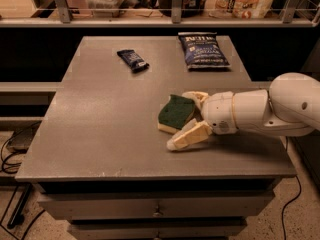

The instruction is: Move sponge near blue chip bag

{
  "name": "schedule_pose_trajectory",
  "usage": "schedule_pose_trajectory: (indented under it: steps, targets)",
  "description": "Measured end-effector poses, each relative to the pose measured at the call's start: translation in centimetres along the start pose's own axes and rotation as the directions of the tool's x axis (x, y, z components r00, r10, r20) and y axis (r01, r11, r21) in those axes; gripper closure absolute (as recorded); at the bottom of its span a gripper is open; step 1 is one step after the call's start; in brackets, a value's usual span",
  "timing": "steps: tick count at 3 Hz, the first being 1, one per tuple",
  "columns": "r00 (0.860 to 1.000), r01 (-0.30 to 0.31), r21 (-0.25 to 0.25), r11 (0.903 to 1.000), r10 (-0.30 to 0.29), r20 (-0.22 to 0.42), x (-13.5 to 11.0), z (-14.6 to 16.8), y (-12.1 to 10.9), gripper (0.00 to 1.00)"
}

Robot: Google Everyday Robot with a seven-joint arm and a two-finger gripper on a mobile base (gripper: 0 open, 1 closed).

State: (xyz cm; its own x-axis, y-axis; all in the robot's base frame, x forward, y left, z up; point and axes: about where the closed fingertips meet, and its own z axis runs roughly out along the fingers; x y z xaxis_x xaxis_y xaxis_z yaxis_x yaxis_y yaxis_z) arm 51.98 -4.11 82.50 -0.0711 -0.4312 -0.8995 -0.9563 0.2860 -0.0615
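Grasp step, judging by pose. White arm (260, 111) reaches in from right, nearly level, low over grey table (100, 134). Gripper (178, 119) spread wide, sponge (176, 112) between fingers, not clamped. Blue chip bag (202, 50) at far edge, well apart. Next move likely needs: close on sponge, lift, carry toward bag.

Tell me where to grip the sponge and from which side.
Grip the sponge across its yellow foam edges, far and near, coming in from the right. It lies flat on the table, green side up, so the low side walls probably offer the best hold. The gripper is open at its right end, a finger by each edge.
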Motion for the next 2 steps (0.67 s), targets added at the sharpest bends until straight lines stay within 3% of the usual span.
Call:
schedule_pose_trajectory:
  steps: [1,2]
  targets:
    - [1.000,-0.006,0.000,1.0000,0.006,0.011,-0.6,0.7,-0.5,0.41]
    - [0.999,-0.030,0.037,0.9989,0.030,0.013,-2.2,-0.5,-1.6,0.64]
